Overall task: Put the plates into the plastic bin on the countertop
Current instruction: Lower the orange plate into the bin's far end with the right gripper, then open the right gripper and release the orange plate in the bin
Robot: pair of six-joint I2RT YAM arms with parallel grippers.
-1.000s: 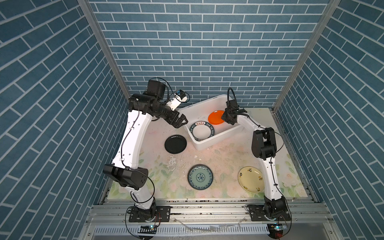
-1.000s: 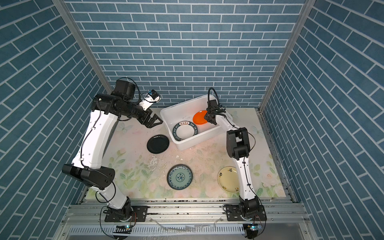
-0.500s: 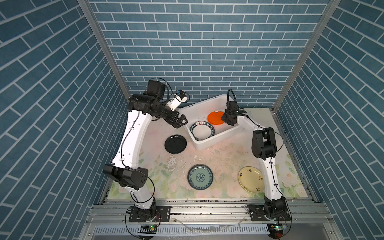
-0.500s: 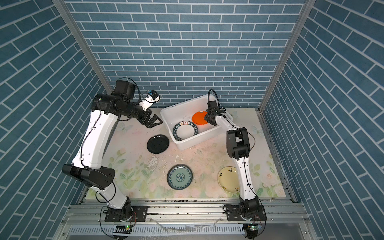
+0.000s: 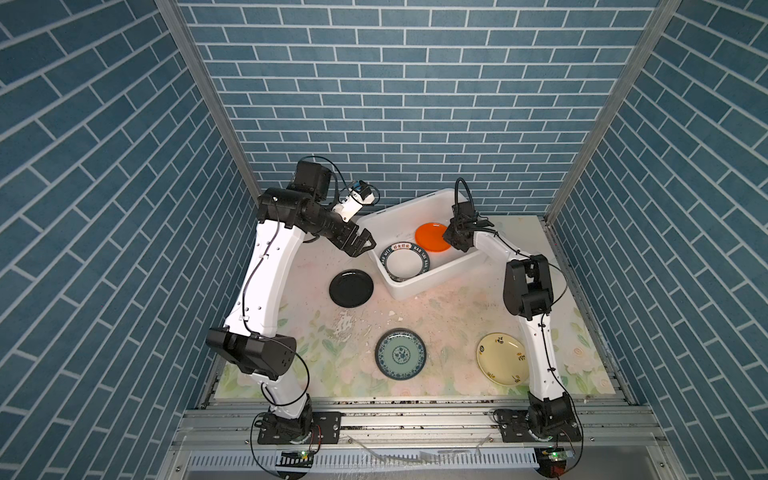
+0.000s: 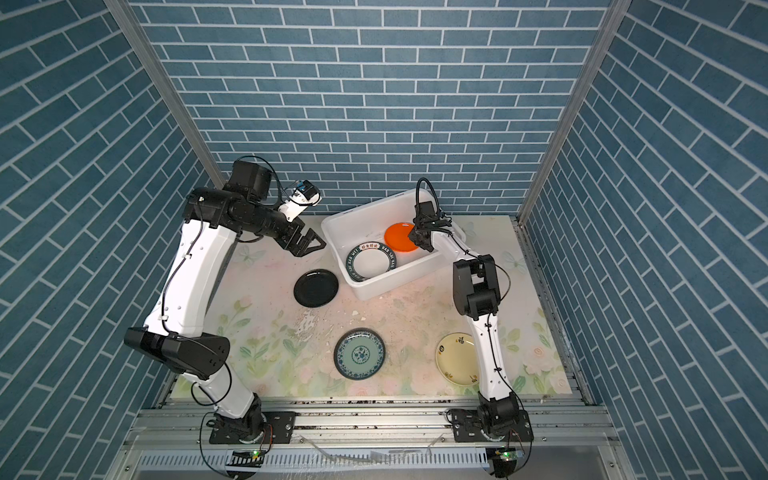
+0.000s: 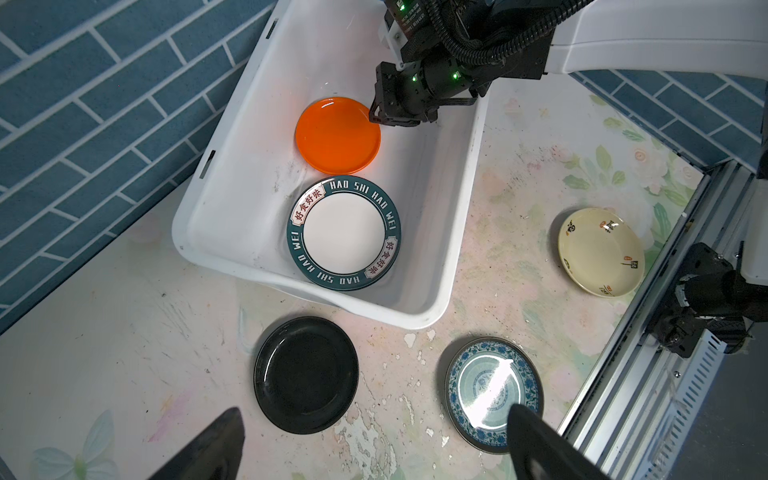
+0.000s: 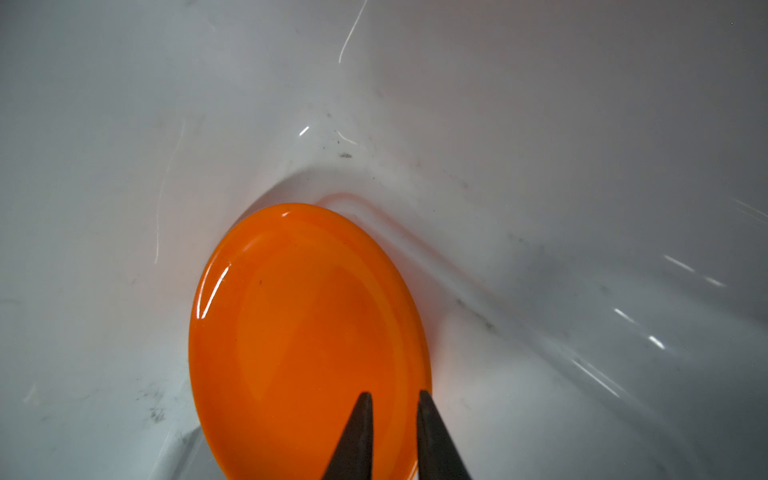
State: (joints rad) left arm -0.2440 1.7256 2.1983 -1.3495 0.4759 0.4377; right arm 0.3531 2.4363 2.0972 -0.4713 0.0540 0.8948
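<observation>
Blue brick walls point(image 5: 374, 104) ring the scuffed floral countertop point(image 5: 449, 316); left hand point(image 5: 363, 246) spread, right hand point(image 8: 392, 394) almost shut.

Blue brick walls point(image 5: 415, 104) three sides; grey metal rail point(image 5: 415, 419) front.

Floral desk point(image 5: 457, 316), scuffed. On it: plastic bin point(image 5: 432, 279) well below left hand point(image 5: 365, 248), around right hand point(image 5: 451, 237); black plate point(image 5: 351, 288) well below left hand; teal plate point(image 5: 400, 354), cream plate point(image 5: 498, 357) well apart from both. White flecks point(image 5: 345, 328), probably chipped coating.
</observation>
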